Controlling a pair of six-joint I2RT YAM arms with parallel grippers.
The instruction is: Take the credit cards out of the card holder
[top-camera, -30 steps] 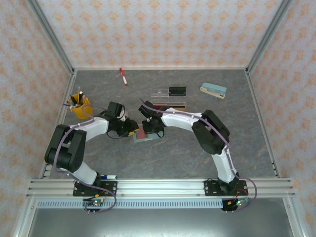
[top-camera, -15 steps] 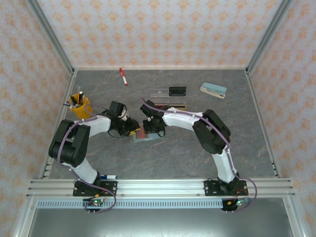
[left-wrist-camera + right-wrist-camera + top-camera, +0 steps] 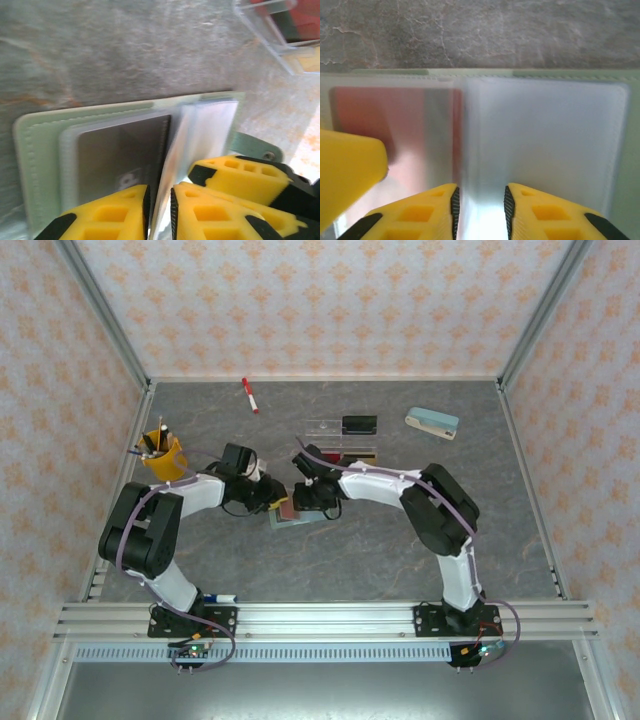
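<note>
The pale green card holder [image 3: 303, 517] lies open on the grey table between both grippers. In the left wrist view its green edge [image 3: 35, 150] frames clear sleeves, and a dark card [image 3: 120, 155] sits in the left one. My left gripper [image 3: 159, 200] is part open around a raised clear sleeve leaf [image 3: 210, 125]. The right gripper's yellow fingers [image 3: 235, 175] press in beside it, near the side tab [image 3: 250, 147]. In the right wrist view a red credit card [image 3: 380, 115] shows inside a sleeve. My right gripper [image 3: 481, 200] is open over the sleeve fold.
A clear compartment tray [image 3: 340, 440] stands just behind the holder, with a black item [image 3: 359, 424] by it. Further off are a cream-and-teal stapler [image 3: 432, 422], a red marker [image 3: 249, 395] at the back, and a yellow cup of pens [image 3: 163, 452] on the left.
The left jaws have narrowed around the sleeve leaf. The right jaws have spread apart. The right wrist has edged slightly to the right.
</note>
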